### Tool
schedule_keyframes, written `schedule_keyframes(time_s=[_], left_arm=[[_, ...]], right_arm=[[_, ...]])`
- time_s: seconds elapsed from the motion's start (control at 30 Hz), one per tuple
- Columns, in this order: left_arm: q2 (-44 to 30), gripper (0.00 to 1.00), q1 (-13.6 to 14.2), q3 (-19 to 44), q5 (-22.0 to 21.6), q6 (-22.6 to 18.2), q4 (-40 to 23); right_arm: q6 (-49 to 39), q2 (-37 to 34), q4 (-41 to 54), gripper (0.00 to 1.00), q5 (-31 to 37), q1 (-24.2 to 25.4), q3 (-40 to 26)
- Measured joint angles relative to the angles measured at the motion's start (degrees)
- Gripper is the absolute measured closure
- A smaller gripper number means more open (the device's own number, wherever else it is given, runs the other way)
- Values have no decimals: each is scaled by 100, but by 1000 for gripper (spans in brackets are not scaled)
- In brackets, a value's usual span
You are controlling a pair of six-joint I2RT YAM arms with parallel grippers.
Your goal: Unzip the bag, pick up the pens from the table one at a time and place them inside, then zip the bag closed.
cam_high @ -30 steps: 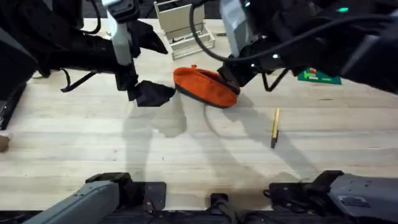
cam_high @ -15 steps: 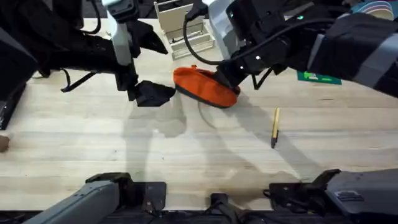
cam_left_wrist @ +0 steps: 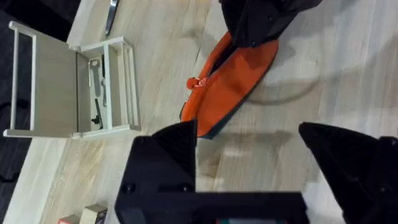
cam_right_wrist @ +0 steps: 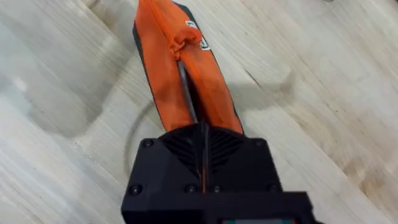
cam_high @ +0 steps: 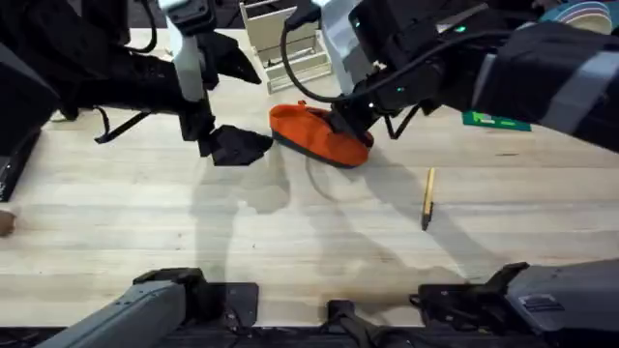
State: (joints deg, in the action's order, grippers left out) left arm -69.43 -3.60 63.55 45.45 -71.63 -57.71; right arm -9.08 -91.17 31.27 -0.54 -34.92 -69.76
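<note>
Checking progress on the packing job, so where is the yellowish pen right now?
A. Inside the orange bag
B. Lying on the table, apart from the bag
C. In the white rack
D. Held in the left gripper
B: the pen lies on the bare table, apart from the orange bag, and neither gripper is on it.

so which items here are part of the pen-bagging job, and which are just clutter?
Job:
- bag, orange, right claw on its far-right end
- pen lying on the table
- left claw, open, beside the bag

Clutter:
- white rack behind the bag
- green card at right
</note>
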Motion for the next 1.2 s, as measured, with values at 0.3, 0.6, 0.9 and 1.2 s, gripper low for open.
schedule_keyframes(time_s=[0.3,0.6,0.9,1.2], left_arm=[[0,7,0,0,0,0,2],[0,7,0,0,0,0,2],[0,7,0,0,-14,1,2],[0,7,0,0,-22,0,0]], right_arm=[[2,-659,-339,972,0,0,-11],[-17,-661,-385,622,0,2,-13],[-39,-661,-258,4,-31,0,-31],[-35,-346,7,4,-39,0,-39]])
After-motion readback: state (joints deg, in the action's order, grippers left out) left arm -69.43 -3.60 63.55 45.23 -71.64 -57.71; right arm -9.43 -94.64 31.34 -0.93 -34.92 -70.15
